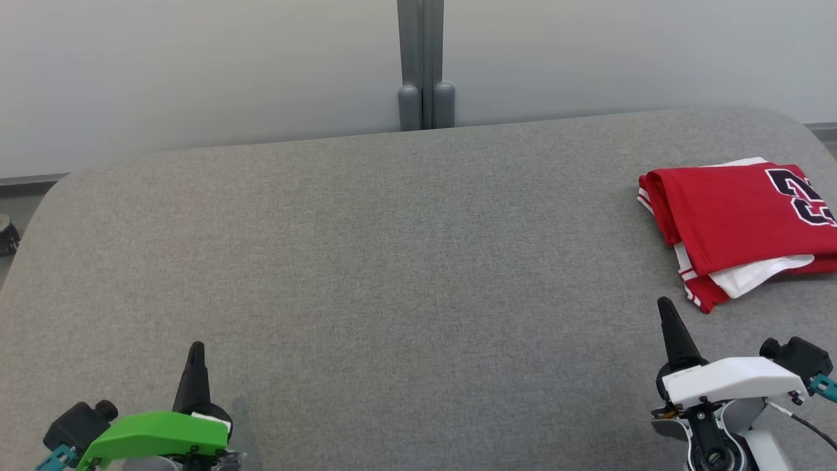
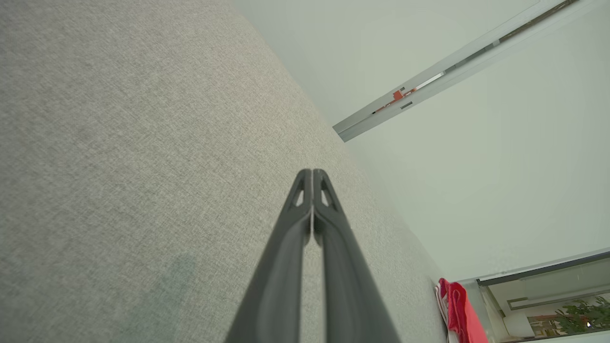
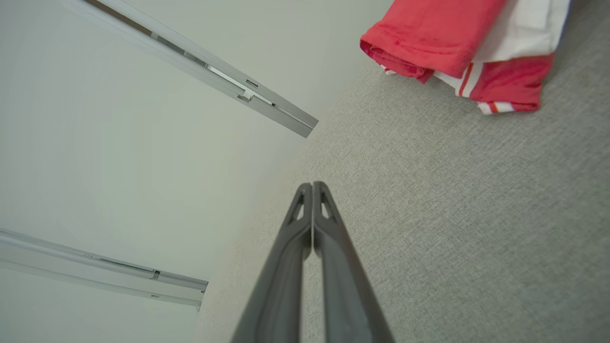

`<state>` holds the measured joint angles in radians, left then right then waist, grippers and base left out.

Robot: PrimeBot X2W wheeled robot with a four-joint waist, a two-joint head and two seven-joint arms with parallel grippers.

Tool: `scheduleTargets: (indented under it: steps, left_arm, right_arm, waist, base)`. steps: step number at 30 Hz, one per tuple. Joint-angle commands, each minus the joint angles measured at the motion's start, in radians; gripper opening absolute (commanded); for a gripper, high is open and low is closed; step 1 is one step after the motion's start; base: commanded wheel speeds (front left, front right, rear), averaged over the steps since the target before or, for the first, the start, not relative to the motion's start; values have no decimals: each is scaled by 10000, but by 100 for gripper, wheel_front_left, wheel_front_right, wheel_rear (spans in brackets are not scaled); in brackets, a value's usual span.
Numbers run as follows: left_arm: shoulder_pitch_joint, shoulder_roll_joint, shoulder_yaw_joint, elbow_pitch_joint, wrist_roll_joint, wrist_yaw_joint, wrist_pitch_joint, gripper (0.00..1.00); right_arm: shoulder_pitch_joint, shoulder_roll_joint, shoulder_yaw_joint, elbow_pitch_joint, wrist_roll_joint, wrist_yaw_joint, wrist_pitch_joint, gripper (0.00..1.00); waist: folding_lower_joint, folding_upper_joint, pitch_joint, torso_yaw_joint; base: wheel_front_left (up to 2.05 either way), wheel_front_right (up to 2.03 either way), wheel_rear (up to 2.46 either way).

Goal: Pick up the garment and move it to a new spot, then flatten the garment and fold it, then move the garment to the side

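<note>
Garment (image 1: 732, 222), red with white trim, lies folded on the grey cloth surface (image 1: 392, 261) in the head view, just beyond the right gripper (image 1: 666, 306) and off to its right, apart from its tip. The picture's right edge cuts the garment off, so the dark figures printed on it cannot be read whole. A white layer pokes out from under the red fold on the side facing the gripper. The right gripper's two dark fingers are pressed together into one point and hold nothing. Its white housing is cut by the bottom edge. The left gripper (image 1: 196, 348), under a green housing, is pinched to a point as well and is empty, with the garment well apart from it, far across to its right. A grey post (image 1: 422, 65) stands against the pale wall beyond the surface. A small dark object (image 1: 6, 235) at the left edge is too cut off to make out.

In the left wrist view the left gripper (image 2: 312, 172) has its fingertips meeting, bare cloth surface (image 2: 119, 166) beside it. Only a red sliver of the garment (image 2: 457, 305) shows, far ahead of the tips and cut by the bottom edge. A pale rail (image 2: 429, 85) crosses the wall, and a blurred plant (image 2: 581, 319) sits in the corner.

In the right wrist view the right gripper (image 3: 312, 185) has its fingertips touching with nothing between them. The garment (image 3: 429, 33) lies ahead of the tips and to their right, clear of them, its upper part cut by the top edge. A striped hem (image 3: 495, 107) sticks out nearest.
</note>
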<state>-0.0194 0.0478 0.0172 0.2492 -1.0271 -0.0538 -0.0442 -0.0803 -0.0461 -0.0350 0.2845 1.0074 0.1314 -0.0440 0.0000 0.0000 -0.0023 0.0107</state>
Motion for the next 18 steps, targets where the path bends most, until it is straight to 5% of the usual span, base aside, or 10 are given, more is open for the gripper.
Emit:
scheduleTargets:
  steps: [1, 18]
  left_arm:
    - [-285, 30, 88, -108, -319, -103, 61, 0]
    - [-489, 33, 362, -95, -1962, -303, 525, 0]
  right_arm:
    - [-224, -42, -61, -160, 324, -5, 81, 0]
    - [-261, -47, -287, -241, 2028, -6, 536, 0]
  waist:
    - [0, 0, 1, -2]
    - [0, 0, 14, -27]
  base:
    - [0, 0, 0]
    - [0, 0, 0]
